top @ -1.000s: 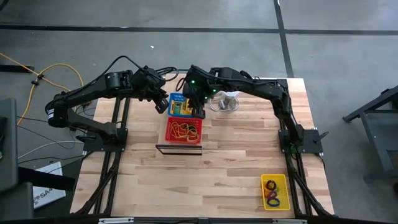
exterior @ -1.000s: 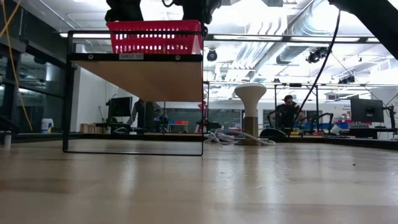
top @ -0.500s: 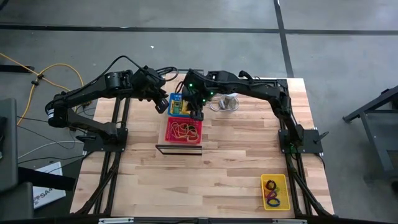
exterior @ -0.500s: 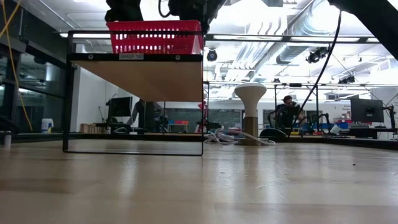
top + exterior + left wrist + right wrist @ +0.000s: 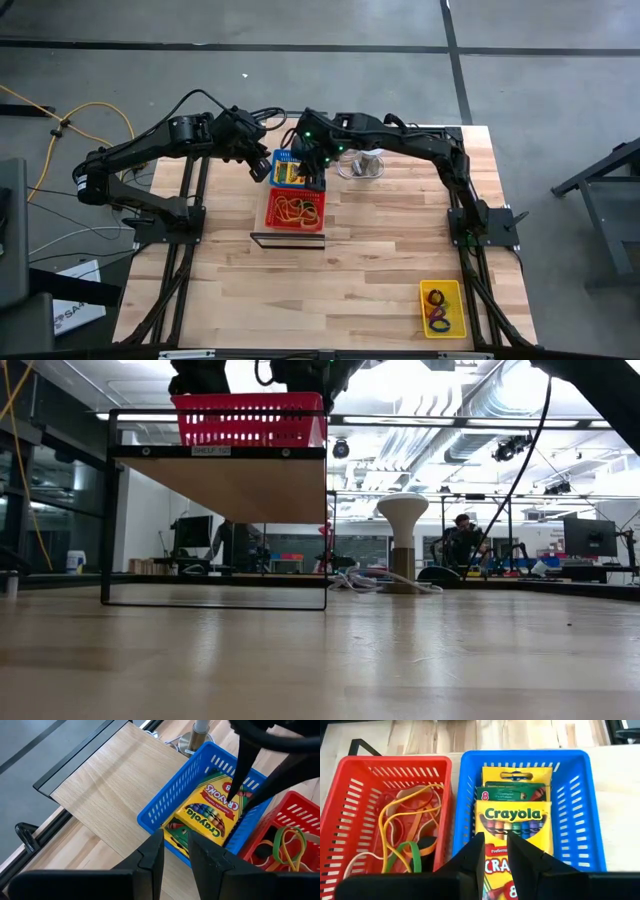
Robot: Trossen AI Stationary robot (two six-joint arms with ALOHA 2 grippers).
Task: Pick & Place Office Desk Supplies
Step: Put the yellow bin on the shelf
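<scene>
Nearest, at the tabletop's (image 5: 370,270) front right corner, one yellow tray (image 5: 424,310) holds coloured clips (image 5: 438,308), too small to count. Farther in stands one black-framed shelf (image 5: 215,452). Only the low view shows that it is raised, with the red basket (image 5: 250,420) on top.

There are two baskets, side by side and touching. The red one holds several rubber bands (image 5: 407,827) in orange, tan, green and black. The blue basket (image 5: 570,805) holds at least three overlapping crayon packs (image 5: 514,817), counted in the right wrist view. The left wrist view shows only the top pack clearly.

The right gripper (image 5: 495,845) hangs over the front pack, fingers slightly parted and empty. The left gripper (image 5: 174,842) hovers at the blue basket's outer side, likewise slightly parted and empty.

To the right of the blue basket sits one white round object (image 5: 362,163). In the room behind, one person (image 5: 462,535) sits.
</scene>
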